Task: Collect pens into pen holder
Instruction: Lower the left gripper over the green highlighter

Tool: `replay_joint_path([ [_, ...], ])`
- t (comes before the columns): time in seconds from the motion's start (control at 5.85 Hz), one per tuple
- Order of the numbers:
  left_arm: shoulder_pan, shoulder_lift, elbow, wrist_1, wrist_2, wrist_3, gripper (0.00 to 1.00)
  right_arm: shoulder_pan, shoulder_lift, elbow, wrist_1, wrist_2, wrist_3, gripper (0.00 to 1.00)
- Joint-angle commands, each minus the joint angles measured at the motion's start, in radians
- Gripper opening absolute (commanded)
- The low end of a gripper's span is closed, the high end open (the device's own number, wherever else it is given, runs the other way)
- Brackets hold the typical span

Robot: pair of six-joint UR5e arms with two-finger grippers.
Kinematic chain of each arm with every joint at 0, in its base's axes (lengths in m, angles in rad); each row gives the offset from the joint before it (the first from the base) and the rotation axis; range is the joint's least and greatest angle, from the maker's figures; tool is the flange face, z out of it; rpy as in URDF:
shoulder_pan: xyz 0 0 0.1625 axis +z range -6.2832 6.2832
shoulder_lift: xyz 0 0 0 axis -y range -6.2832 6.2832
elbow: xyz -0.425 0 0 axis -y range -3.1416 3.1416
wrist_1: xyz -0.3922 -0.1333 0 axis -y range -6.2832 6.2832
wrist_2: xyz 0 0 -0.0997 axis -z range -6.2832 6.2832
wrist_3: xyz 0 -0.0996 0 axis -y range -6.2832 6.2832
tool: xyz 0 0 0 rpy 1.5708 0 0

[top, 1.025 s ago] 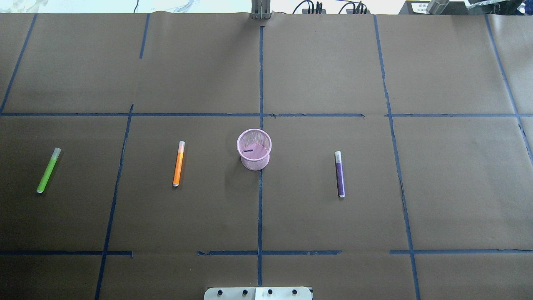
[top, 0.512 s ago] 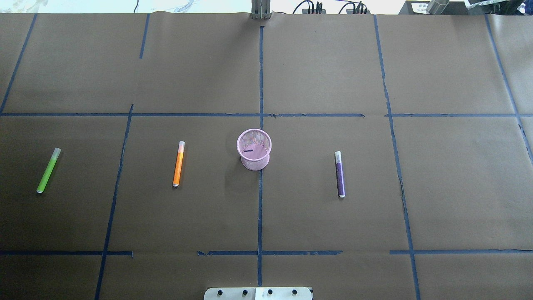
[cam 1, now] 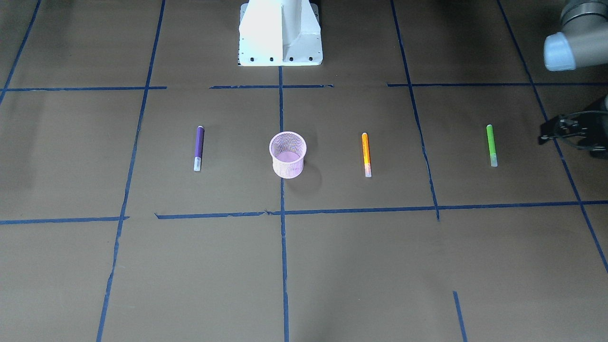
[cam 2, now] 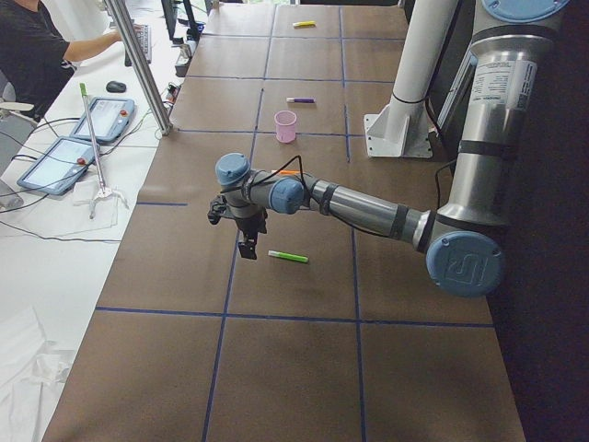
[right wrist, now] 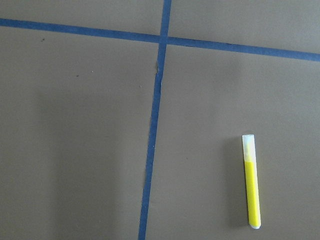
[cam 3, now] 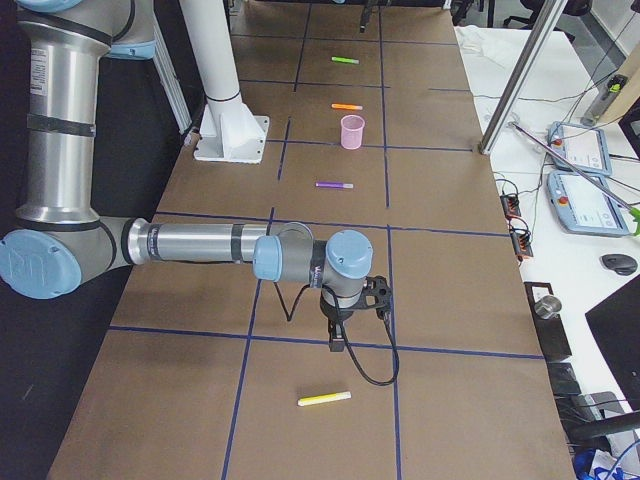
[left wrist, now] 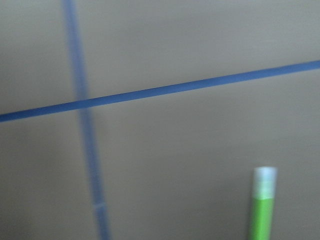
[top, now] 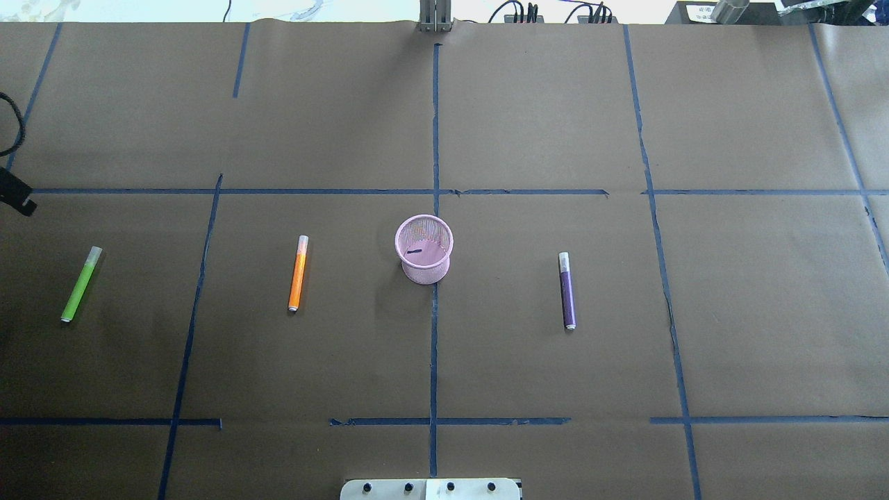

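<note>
Left hand: the left hand (cam 2: 246, 247) hangs over the tabletop near the pale end of the bright green marker-like pen (top: 81, 283). Its fingers are wide apart.
Right hand: the right hand (cam 3: 337, 340) hangs low, well apart from the holder. Whether it is open or closed cannot be told.
Task things: the small round pink wire-mesh pen holder (top: 425, 272) stands upright mid-tabletop. The orange pen (top: 298, 273) lies on its left and the purple pen (top: 567, 290) on its right. All lie flat; none is in the holder.
Extra pen: a yellow pen (right wrist: 251, 181) lies near the right hand, outside the overhead view.
Risk, rolling: the pens are round, so an off-centre pinch would likely roll one aside.
Risk, tipping: the holder looks light and shorter than a pen; a pen dropped against its rim could topple it.
Risk, omission: the yellow pen could be overlooked.
Edges: the brown paper-covered tabletop (top: 542, 111) ends at the operators' side, where a metal post (cam 2: 138, 64) stands.
Open room: each pen lies well apart from the others.
</note>
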Motion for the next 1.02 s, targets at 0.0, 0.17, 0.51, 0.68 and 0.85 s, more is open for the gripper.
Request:
replay_joint_path([
  [0.0,0.081,-0.003,0.01,-0.063,0.0,-0.022,1.0,-0.001,-0.008,-0.053,0.009,-0.01,-0.02,1.0],
  [0.17,0.081,0.041,0.017,-0.136,0.0,-0.018,1.0,-0.001,-0.018,-0.192,0.194,-0.013,-0.019,1.0],
  [0.51,0.082,0.039,0.036,-0.146,0.0,-0.022,1.0,-0.002,0.004,-0.481,0.537,-0.013,0.012,1.0],
  [0.68,0.092,0.036,0.043,-0.148,0.0,-0.023,1.0,-0.007,0.017,-0.533,0.543,-0.013,0.023,1.0],
  [0.85,0.093,0.034,0.044,-0.146,0.0,-0.023,1.0,-0.01,0.026,-0.547,0.543,-0.013,0.021,1.0],
])
